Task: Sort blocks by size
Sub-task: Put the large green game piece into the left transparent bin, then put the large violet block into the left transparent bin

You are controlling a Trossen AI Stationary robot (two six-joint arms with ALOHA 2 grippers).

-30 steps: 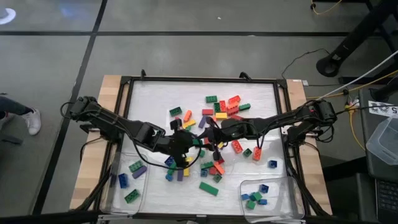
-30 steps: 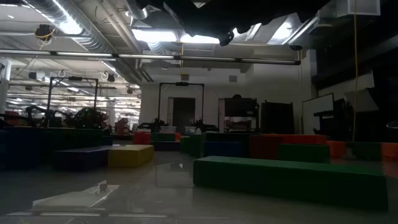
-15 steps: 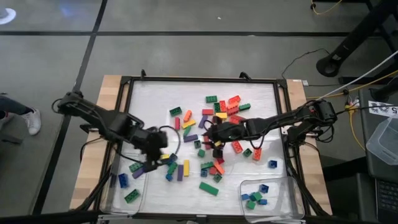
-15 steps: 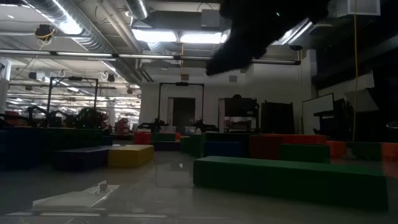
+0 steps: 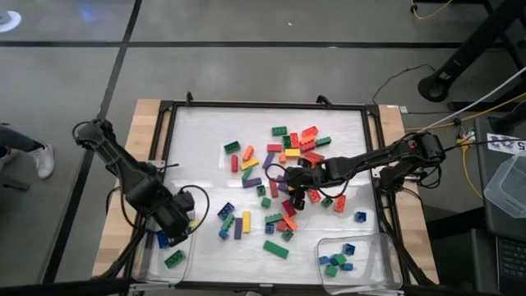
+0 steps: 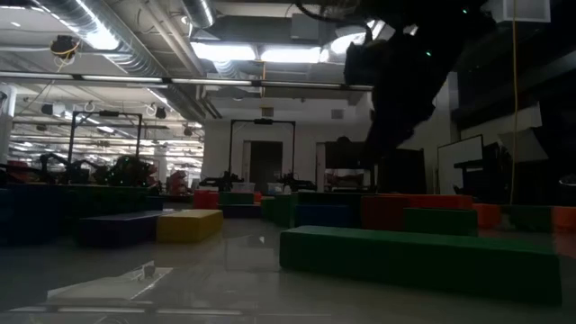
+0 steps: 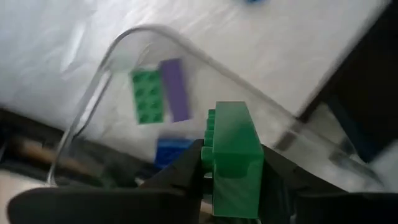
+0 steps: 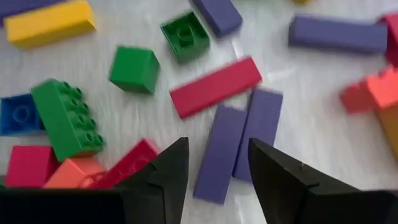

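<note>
**White tabletop, bricks heaped mid-table, two trays at the near edge**

White table surface (image 5: 205,131) sits in a dark frame, with wood strips at either side and grey floor beyond. At the near edge stand two clear trays. The left tray (image 5: 148,263) holds a few long bricks: in the left wrist view a green one (image 7: 148,95) lies touching a purple one (image 7: 176,89), with a blue one partly hidden below. The left gripper (image 5: 182,220) hangs over this tray, its fingers closed on a long green brick (image 7: 233,158) held between them. The right tray (image 5: 386,247) holds small square blue and green bricks.

Farther in, the blocks (image 5: 283,177) lie scattered across the middle: long and square studded pieces in red, orange, yellow, green, blue and purple, many touching. The right gripper (image 5: 289,197) is low over this heap, fingers parted and empty, with two purple long bricks (image 8: 239,146) side by side beyond them and a red one (image 8: 214,87) past those.

Bare white surface is widest along the far edge and the left half. The low view shows only dark arm shapes above; bricks there are dim.
</note>
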